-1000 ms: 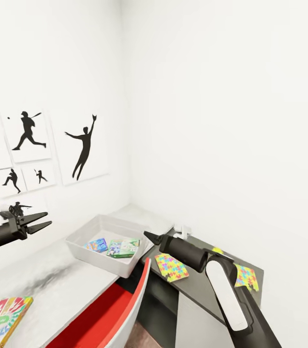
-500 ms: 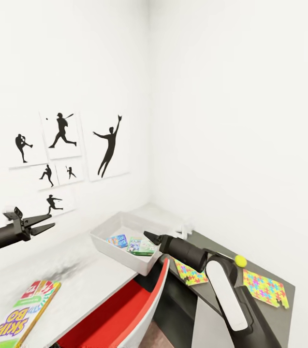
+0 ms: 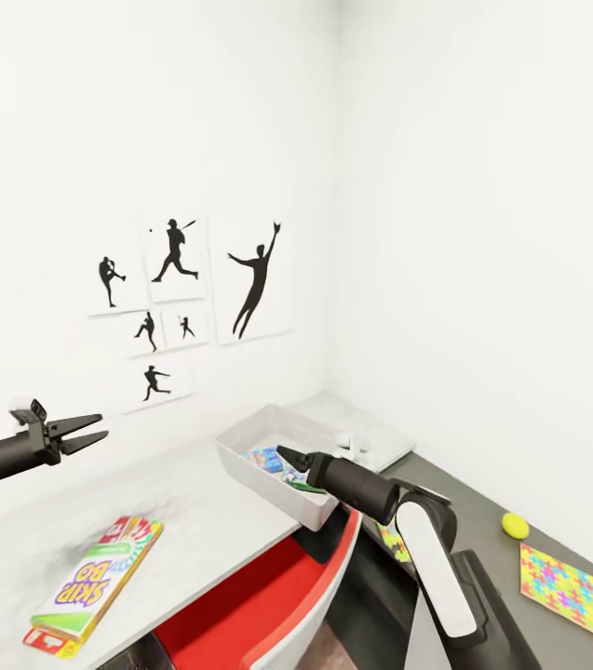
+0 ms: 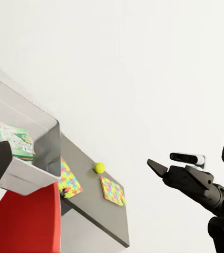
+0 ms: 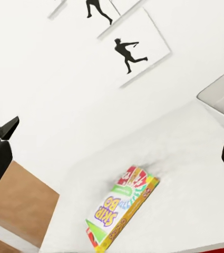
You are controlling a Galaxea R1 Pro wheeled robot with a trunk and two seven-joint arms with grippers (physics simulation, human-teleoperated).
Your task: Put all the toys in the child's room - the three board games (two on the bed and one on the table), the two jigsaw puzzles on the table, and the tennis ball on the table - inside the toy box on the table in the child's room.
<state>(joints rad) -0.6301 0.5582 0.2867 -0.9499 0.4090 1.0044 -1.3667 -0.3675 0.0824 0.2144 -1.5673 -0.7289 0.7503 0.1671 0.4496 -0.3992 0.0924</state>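
The toy box [image 3: 282, 470] already holds two printed boxes; since a second ago your view has swung left, bringing the last board game [image 3: 96, 584] fully in. It lies flat by the white tabletop's [image 3: 212, 512] near edge, open room around. Both the left claw [image 3: 87, 432] and right claw [image 3: 289, 456] hang spread, empty.

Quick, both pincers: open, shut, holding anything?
Left pincer: open, holding nothing.
Right pincer: open, holding nothing.
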